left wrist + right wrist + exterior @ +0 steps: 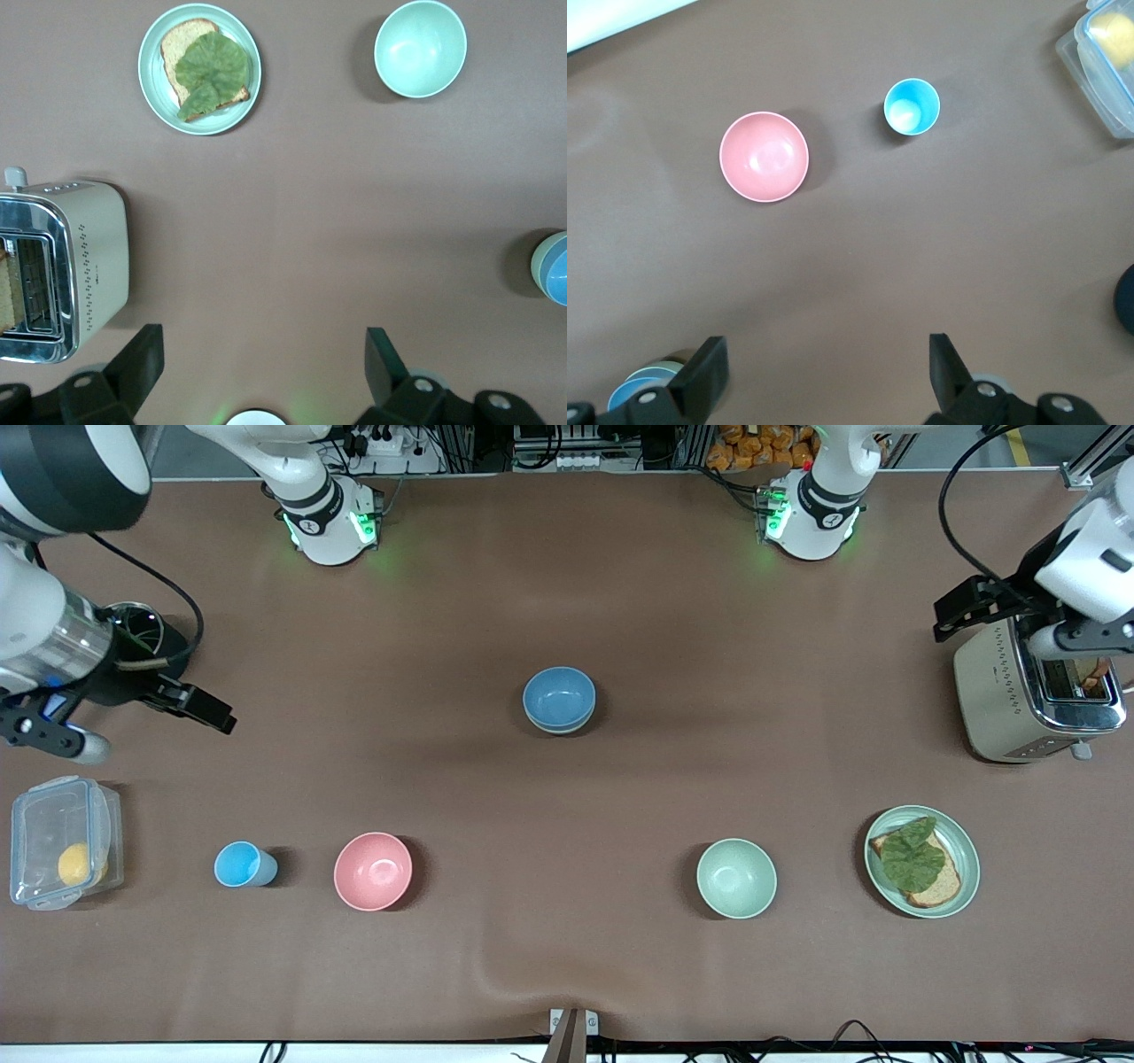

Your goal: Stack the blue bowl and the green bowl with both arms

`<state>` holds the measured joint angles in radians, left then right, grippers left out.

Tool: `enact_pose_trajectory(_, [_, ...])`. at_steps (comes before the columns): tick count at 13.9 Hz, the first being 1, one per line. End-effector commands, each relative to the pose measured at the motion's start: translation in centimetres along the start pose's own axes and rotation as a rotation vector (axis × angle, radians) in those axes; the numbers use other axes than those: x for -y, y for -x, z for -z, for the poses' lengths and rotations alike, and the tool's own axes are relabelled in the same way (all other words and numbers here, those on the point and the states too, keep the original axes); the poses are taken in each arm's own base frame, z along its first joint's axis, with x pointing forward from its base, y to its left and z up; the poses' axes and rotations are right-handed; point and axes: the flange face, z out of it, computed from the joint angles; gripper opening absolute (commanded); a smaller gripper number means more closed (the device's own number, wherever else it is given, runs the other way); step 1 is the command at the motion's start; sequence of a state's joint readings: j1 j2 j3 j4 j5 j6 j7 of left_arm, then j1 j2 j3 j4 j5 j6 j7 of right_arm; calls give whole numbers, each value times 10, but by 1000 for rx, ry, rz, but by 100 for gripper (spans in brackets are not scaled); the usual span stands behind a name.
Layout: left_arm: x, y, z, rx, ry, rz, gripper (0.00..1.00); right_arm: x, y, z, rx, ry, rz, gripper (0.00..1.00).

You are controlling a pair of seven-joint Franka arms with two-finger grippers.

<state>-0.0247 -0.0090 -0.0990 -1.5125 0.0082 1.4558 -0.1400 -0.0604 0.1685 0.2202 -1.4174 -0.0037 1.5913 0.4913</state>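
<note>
at table centre, blue bowl [559, 697] apparently nested in green bowl [567, 729], left tool [264, 359] and right tool [828, 372] wide open, empty

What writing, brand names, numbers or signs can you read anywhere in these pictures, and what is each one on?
None can be read.
Toaster: a small dark mark and rows of dots on its side, too small to read.
Arm bases: round dark badges, too small to read.
Blue bowl, green bowl nested under it, second green bowl, pink bowl, cup, plate, lidded box: no markings visible.
</note>
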Motion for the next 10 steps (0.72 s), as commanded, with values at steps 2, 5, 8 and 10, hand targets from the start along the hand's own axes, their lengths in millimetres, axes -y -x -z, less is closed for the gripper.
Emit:
enact_pose_trajectory(2, [6,3,7,0,-12,-25,100,-18,6,-1,-11,15,56,100])
enact_pose_trajectory(5, [19,1,5,6,-2,-5,100,-56,-5,-3,3,-31,185,100])
enact_pose_trajectory(8, [27,0,4,9,-7,-30,100,-65,7,-6,44,-18,275,100])
enact_pose_trajectory(10, [27,0,2,13,-9,-43,100,-62,17,-3,46,-12,291,100])
